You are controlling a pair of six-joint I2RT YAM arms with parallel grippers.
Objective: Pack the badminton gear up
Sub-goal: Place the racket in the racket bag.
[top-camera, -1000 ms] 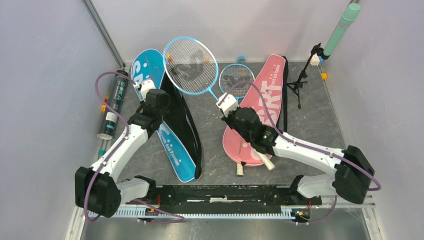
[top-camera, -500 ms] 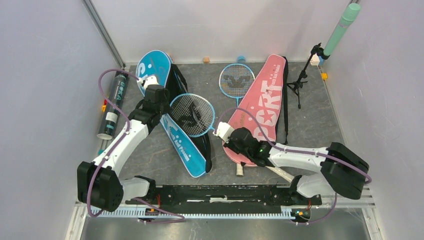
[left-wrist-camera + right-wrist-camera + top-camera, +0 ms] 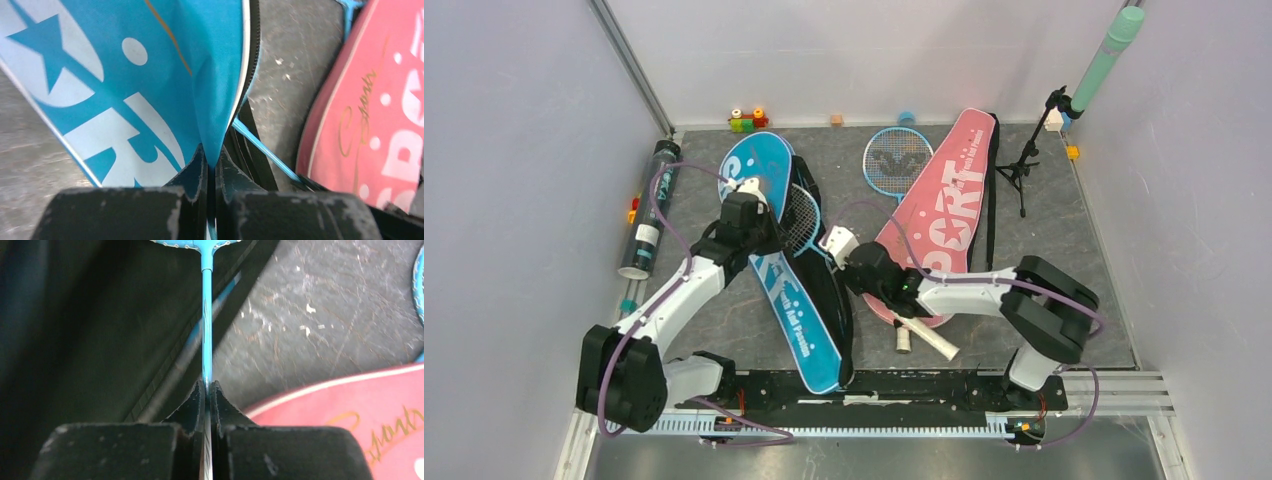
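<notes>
left end effector [image 3: 210, 167] pinching blue bag [image 3: 150, 75], right end effector [image 3: 206, 390] clamped on shaft of blue racket [image 3: 205, 315]

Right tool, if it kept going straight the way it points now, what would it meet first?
The right tool, shut on the shaft of the blue racket, points into the open blue bag. It would probably meet the bag's black lining first, though depth is unclear.
</notes>
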